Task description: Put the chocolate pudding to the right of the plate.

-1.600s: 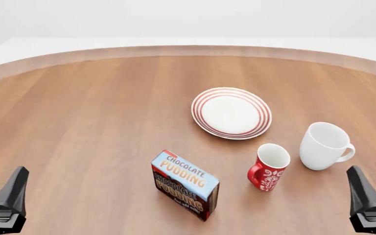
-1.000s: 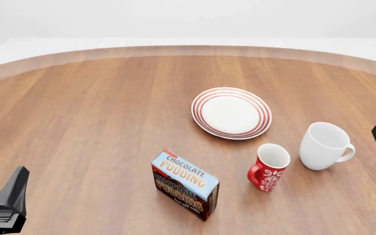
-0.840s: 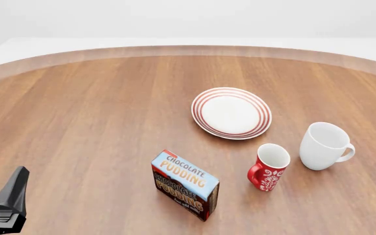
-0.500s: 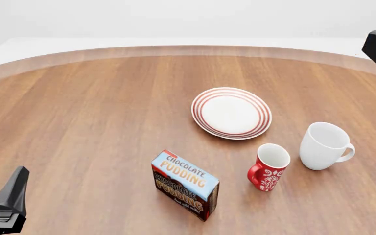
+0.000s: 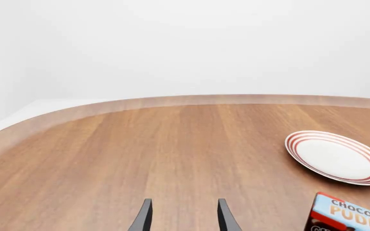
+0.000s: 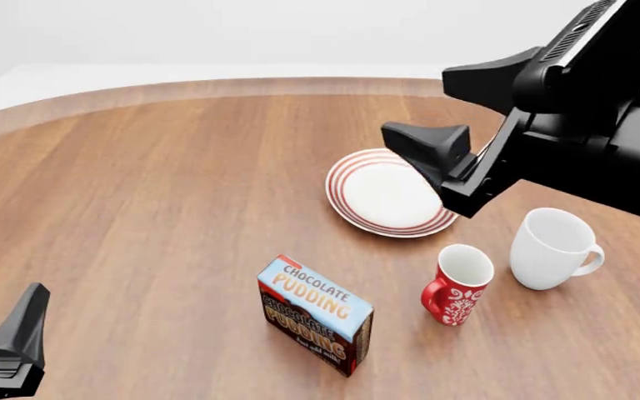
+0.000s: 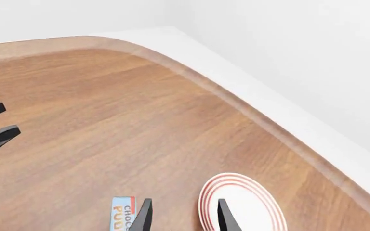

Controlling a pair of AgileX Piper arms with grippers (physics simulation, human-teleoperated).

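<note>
Our right gripper (image 6: 437, 167) hangs high over the plate (image 6: 348, 196), fingers spread apart and holding nothing. Our left gripper (image 5: 181, 216) sits low at the near left of the desk (image 6: 164, 192), its fingers likewise apart and empty.

The chocolate pudding (image 6: 314, 314) stands on the desk nearer to us than the plate and a little to its left. From the right fingers it lies down and back toward our side. Its long axis runs slantwise, from far left to near right. The right arm looks the nearer of the two and reads as the one to make the grasp.

A red mug (image 6: 457, 284) and a white mug (image 6: 553, 247) stand right of the pudding, near the spot right of the plate where it must go. The desk is bare wood with a rounded far edge, and the room behind it is plain white.
</note>
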